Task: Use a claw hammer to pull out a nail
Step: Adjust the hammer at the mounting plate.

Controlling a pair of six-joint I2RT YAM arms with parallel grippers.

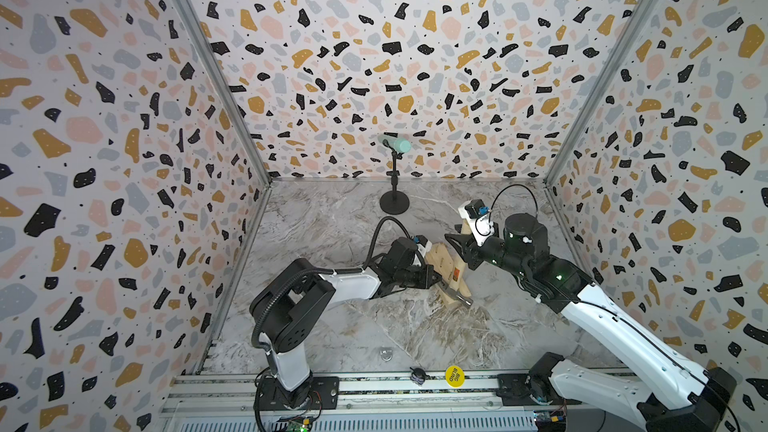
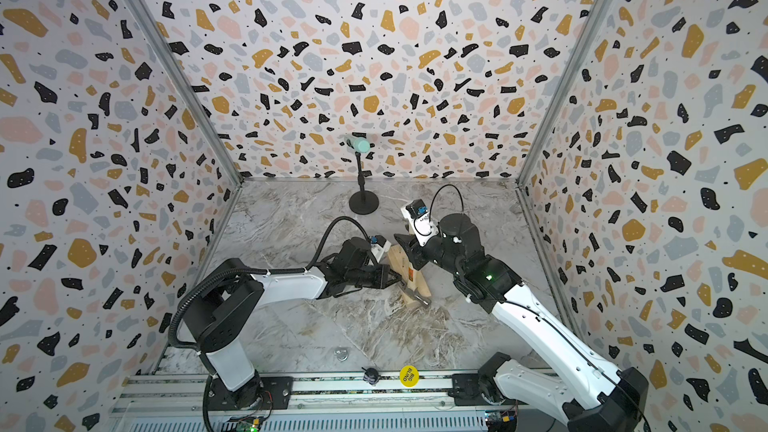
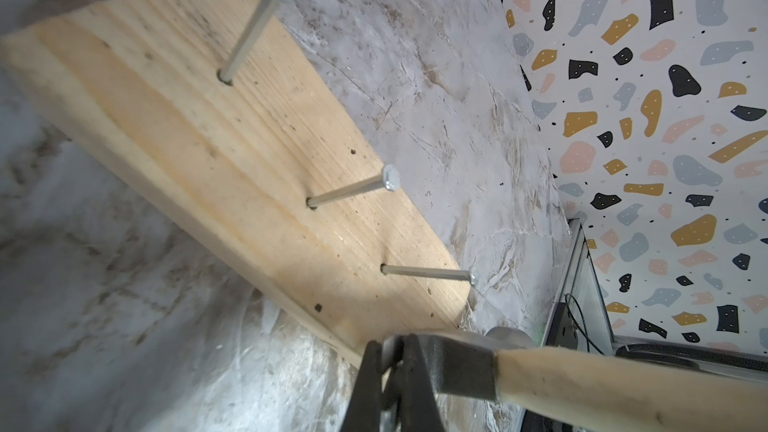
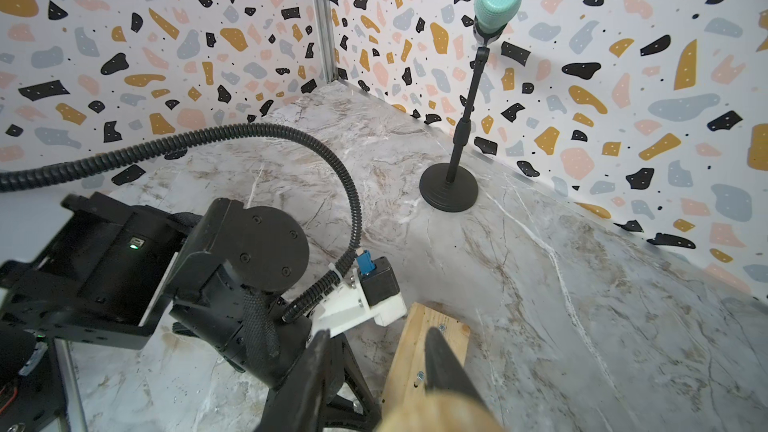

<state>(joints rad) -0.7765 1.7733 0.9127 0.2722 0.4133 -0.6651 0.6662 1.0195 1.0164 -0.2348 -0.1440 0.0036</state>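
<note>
A wooden board [image 3: 249, 160] bears three upright nails [image 3: 353, 191]; a microphone stand [image 1: 394, 201] stands beyond it. Left gripper [image 3: 391, 342] pinched shut beside claw hammer [image 3: 457, 367]; right gripper [image 4: 376, 332] straddles the handle [image 3: 623, 388], grip unclear.

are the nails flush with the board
No, the far nail, the middle nail and the near nail all stick well out of the wooden board, shafts bare.

Showing 1 claw hammer [image 3: 582, 376], 1 wood board [image 3: 208, 139] w/ 3 nails [image 3: 353, 191] sticking out, 1 mic on stand [image 1: 397, 145], 1 yellow disc [image 1: 454, 376], 2 robot arms [image 1: 353, 282].
</note>
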